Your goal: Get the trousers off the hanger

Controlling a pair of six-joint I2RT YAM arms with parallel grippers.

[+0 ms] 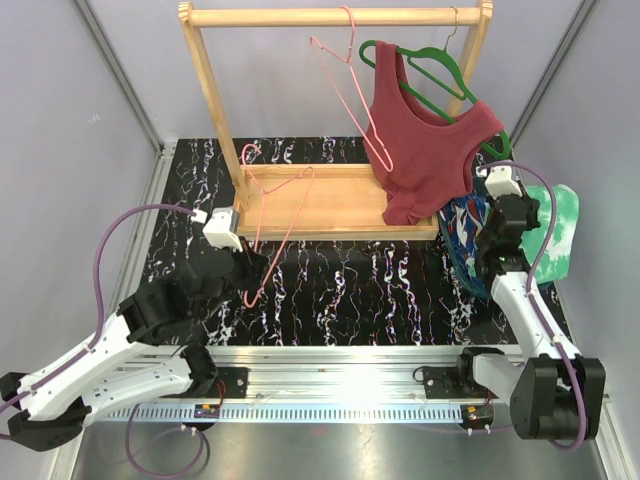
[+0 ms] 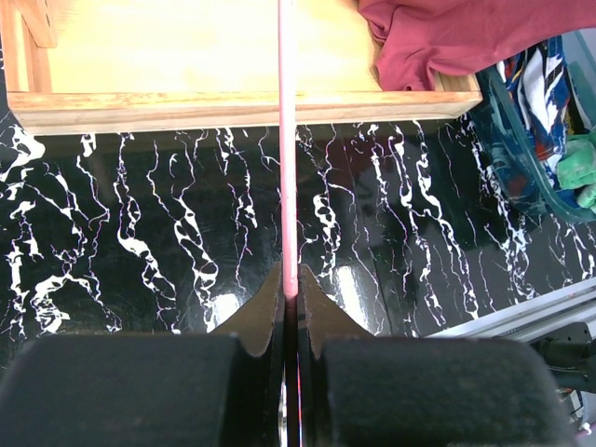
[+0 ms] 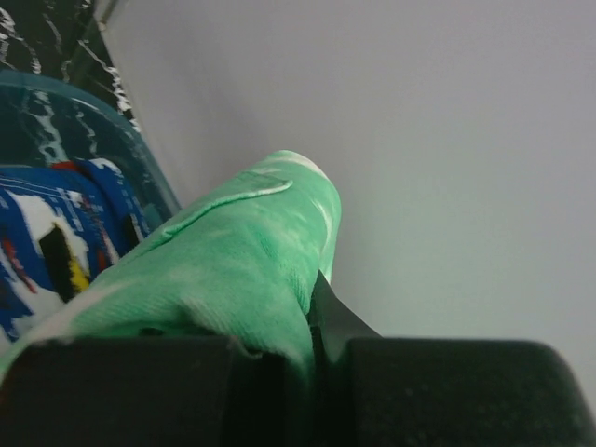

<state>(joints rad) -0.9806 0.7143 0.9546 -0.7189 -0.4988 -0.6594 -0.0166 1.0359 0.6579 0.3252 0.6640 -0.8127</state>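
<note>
- The left arm (image 1: 110, 345) stretches low from the near left corner toward the middle, its forearm angled to the right.
- The left gripper (image 2: 290, 279) points far, its fingers pinched tight on a pink hanger wire (image 2: 288, 140).
- The right arm (image 1: 530, 310) rises from the near right base, reaching far along the right side.
- The right gripper (image 3: 313, 312) is clamped on green trousers (image 3: 223, 270), the cloth bunched between its fingers.

I see the blue printed trousers (image 1: 462, 232) crumpled at the right side of the table (image 1: 340, 290); the green tie-dye trousers (image 1: 556, 228) sit just beside, pinched in my right pincer (image 3: 309, 321).
</note>
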